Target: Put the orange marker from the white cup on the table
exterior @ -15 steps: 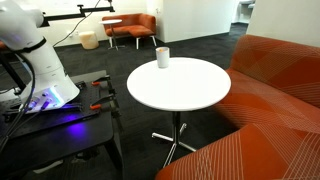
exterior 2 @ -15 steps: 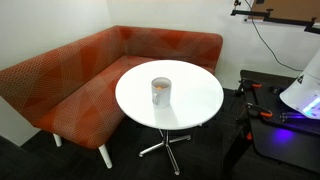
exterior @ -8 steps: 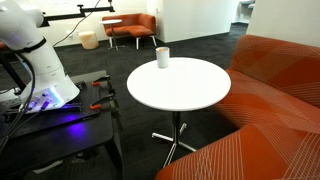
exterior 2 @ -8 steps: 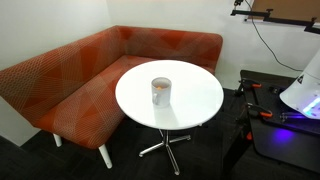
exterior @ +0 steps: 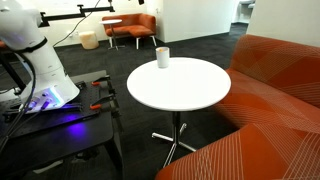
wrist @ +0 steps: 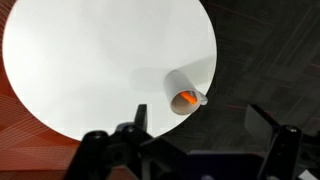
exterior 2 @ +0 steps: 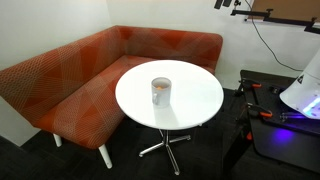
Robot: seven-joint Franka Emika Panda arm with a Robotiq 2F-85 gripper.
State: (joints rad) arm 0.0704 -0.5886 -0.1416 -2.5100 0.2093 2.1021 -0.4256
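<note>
Orange marker: it shows only as an orange patch inside the mouth of the white cup in the wrist view. It stands in the cup on the table, and none of it lies on the tabletop.
White cup: it stands upright on the table and close to its rim in the wrist view. Both exterior views show it alone on the top.
Table: it is round and white-topped on a single metal pedestal with a splayed foot. Both exterior views show the top bare apart from the cup.
Gripper: it is above the table's rim, looking down, well apart from the cup. Its two fingers are spread wide with nothing between them.
Carpet: dark floor lies beyond the table's rim.
Sofa: orange, it wraps round two sides of the table, just beside it.
Robot base: white, it stands on a dark bench with purple light, next to the table on the side away from the sofa.
Armchair: orange, it stands far behind the table.
</note>
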